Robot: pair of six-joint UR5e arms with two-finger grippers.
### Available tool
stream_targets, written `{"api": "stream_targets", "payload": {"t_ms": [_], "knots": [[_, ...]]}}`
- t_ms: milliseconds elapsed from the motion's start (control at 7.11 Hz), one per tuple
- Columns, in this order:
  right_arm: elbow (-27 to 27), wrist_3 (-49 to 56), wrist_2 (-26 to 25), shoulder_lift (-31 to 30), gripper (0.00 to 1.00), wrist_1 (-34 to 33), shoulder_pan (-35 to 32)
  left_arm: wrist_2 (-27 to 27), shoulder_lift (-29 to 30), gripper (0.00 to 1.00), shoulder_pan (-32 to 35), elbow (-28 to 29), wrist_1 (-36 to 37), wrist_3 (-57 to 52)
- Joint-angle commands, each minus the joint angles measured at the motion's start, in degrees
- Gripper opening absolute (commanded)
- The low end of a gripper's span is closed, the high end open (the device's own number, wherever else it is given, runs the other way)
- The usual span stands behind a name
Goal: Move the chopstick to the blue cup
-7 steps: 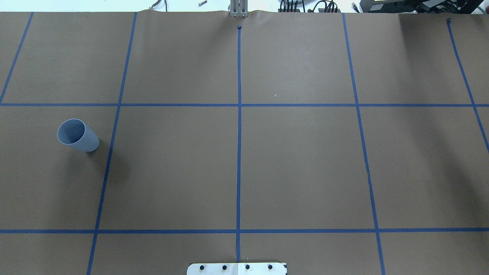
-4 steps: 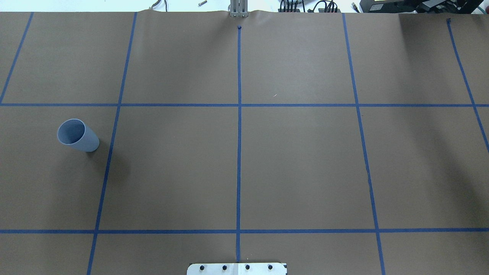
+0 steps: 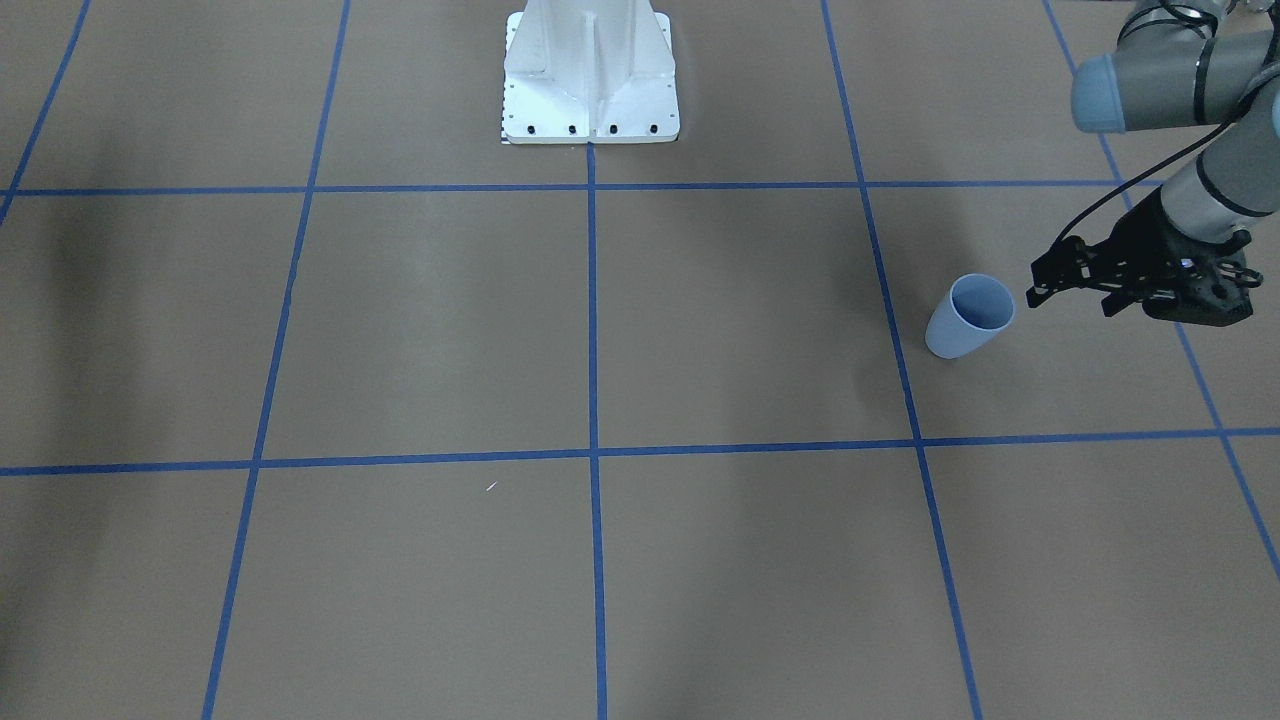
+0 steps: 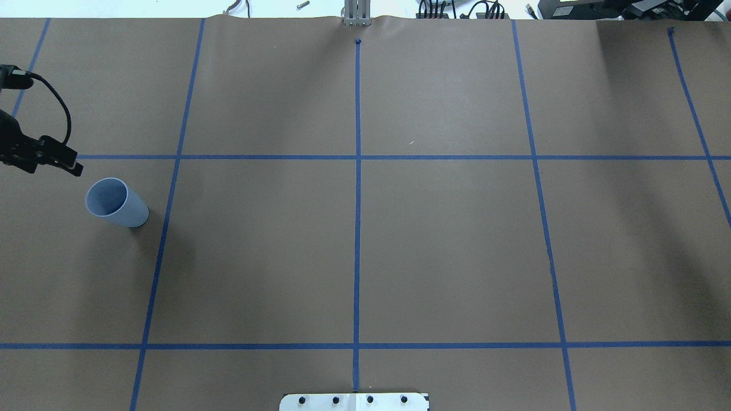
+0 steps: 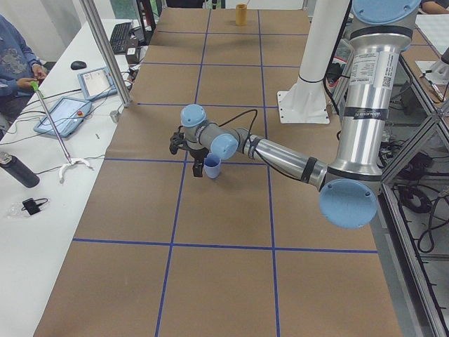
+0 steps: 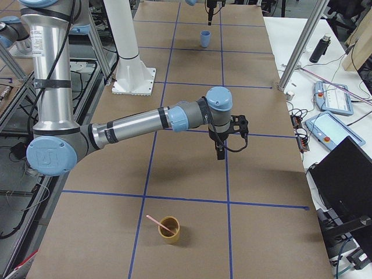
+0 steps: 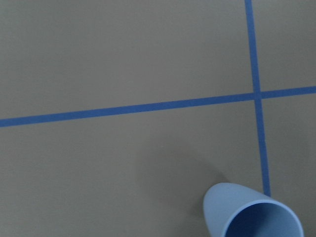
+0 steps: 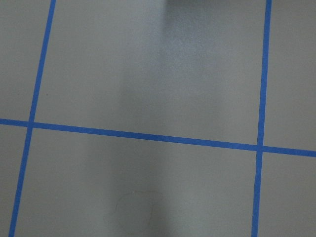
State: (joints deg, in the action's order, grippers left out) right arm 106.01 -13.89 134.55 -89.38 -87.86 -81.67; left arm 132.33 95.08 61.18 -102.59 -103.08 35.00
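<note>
The blue cup stands upright and empty on the brown table, also in the front view and the left wrist view. My left gripper hovers just beside the cup, on its far left side in the overhead view; it looks open and empty. A pale pink chopstick leans in a yellow-brown cup at the table's right end. My right gripper hangs over bare table, well short of that cup; I cannot tell whether it is open or shut.
The white robot pedestal stands at the table's middle near edge. Blue tape lines divide the brown paper into squares. A side bench with tablets and an aluminium post runs along the far edge.
My left gripper has come into the overhead view from the left edge and now sits beside the blue cup. The cup has not moved.
</note>
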Motion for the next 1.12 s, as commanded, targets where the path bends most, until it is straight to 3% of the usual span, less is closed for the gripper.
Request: {"api": "stream_targets", "payload": {"t_ms": [0,141,281,422,562,984], "knots": [[-1.7,0.0,0.1,0.0,1.00,0.1,0.8,-2.5,1.1,0.98,-3.8,1.9,-1.0,1.3],[-1.8,0.0,0.0,0.0,1.00,0.1,1.6,-2.9,1.9,0.98,-5.2,2.0,-0.9,3.9],[-1.8,0.0,-0.1,0.1,1.00,0.1,1.8,-4.1,2.2,0.90,-7.1,2.3,-0.9,5.3],[-1.6,-0.1,0.2,0.2,1.00,0.1,1.8,-5.5,2.2,0.53,-7.9,2.3,-1.0,5.7],[-1.7,-0.2,0.2,0.3,1.00,0.0,1.8,-5.5,2.3,0.01,-7.9,2.6,-0.9,5.7],[-1.9,-0.1,0.2,0.4,1.00,0.0,1.9,-3.0,7.6,0.00,-7.8,1.8,2.1,6.0]]}}
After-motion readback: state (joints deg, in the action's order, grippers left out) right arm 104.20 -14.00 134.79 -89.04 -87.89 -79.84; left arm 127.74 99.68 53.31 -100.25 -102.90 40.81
